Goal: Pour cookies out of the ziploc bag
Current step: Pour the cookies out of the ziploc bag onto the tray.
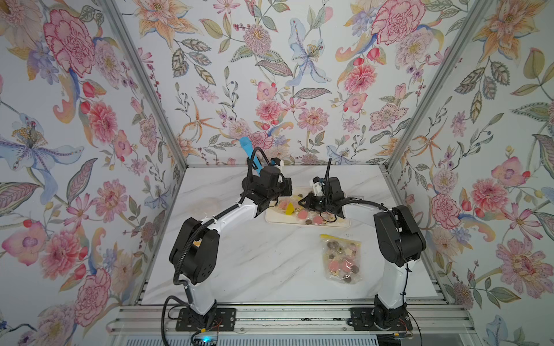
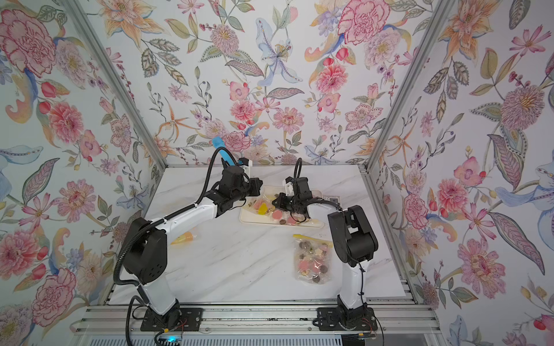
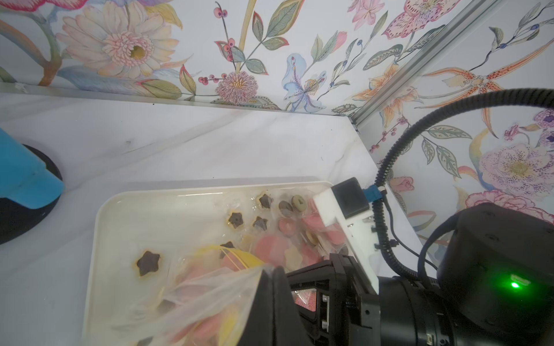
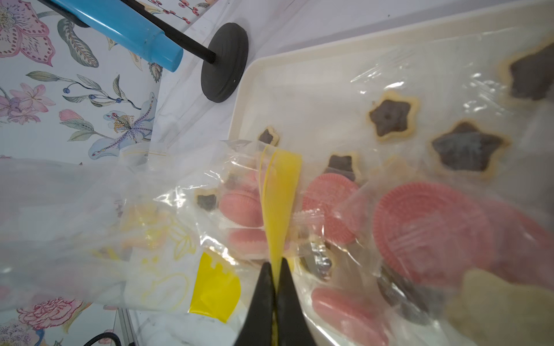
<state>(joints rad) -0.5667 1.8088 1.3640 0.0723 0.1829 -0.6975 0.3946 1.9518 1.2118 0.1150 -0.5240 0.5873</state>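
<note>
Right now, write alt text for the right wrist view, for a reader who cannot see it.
The right claw is shut on the yellow zip strip of a clear ziploc bag over a cream tray. Pink round cookies and dark star cookies lie on the tray under the plastic. A blue tool on a black stand sits past the tray's corner.

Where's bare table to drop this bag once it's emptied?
Biggest free patch: the table in front of the tray, beside the full bag. The tray's corner nearest the blue stand is bare too. Crowded: its other half, under the held bag.
</note>
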